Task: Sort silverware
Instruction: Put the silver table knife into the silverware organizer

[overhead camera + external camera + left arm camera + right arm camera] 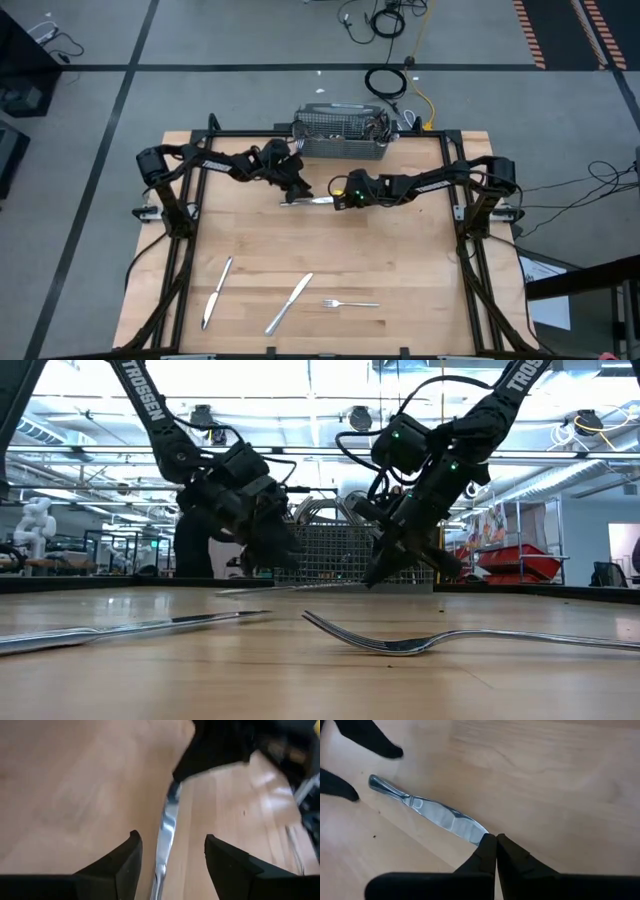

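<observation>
A silver table knife (306,201) lies level near the table's far middle, its handle end (377,782) toward the left. My right gripper (496,840) is shut on its blade end. My left gripper (172,837) stands open over the handle half, one finger on either side of the knife (167,822), touching nothing. Two more knives (218,290) (290,302) and a fork (350,303) lie flat near the front edge. In the low view the fork (420,643) rests on its curved tines and handle. My right gripper pinches the tip of the knife's blade (481,836) between its two fingertips. The fingers slant down from the table's right and run roughly along the knife. The knife stays level; whether it rests on the table or hangs just above it I cannot tell.
A grey wire-mesh basket (340,135) with silverware in it stands at the table's far edge, just behind both grippers. Bare wood (330,250) stretches between the grippers and the cutlery at the front. A black frame rail (190,215) runs along each side.
</observation>
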`<state>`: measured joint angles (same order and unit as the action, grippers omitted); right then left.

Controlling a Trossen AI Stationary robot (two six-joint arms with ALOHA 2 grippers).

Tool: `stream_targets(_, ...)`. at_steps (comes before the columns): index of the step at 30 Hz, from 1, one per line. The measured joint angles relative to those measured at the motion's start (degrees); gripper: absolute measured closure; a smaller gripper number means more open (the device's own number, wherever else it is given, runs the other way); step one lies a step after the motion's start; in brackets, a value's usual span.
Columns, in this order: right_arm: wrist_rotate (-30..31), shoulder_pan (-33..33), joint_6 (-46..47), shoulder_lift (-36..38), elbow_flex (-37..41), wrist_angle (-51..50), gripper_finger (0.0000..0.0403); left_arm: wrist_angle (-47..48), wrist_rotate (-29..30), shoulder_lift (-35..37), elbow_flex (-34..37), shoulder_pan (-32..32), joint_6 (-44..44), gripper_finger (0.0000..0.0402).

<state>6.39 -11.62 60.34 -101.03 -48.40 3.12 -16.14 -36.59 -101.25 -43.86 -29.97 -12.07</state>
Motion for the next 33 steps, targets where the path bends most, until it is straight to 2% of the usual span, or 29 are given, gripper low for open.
stream_targets(8, 1.10, 0.84, -4.89, 0.02, -0.54, 2.72, 0.0402, 6.47, -1.37, 0.00, -3.50, -1.68, 6.75, 0.0187)
stream_targets(12, 2.18, 1.28, -7.65, 0.04, -1.96, 2.73, 0.0402, 6.74, -4.87, 0.02, -3.84, -2.33, 6.84, 0.0187)
stream_targets(26, 2.49, 1.86, -16.03, 0.07, -7.28, 2.08, 0.0402, 7.60, -10.92, -2.88, -3.94, -1.99, 9.52, 0.0191)
stream_targets(28, 2.49, 2.13, -16.26, 0.07, -7.45, 2.05, 0.0402, 7.52, -10.98, -3.39, -4.36, -1.57, 9.71, 0.0208)
stream_targets(30, 2.49, 2.26, -16.24, 0.07, -7.45, 1.82, 0.0402, 7.78, -10.95, -3.55, -4.77, -1.26, 10.91, 0.0242)
stream_targets(33, 2.49, 2.26, -16.22, 0.07, -7.45, 1.32, 0.0402, 7.57, -9.70, -3.56, -5.57, -0.95, 12.47, 0.0328)
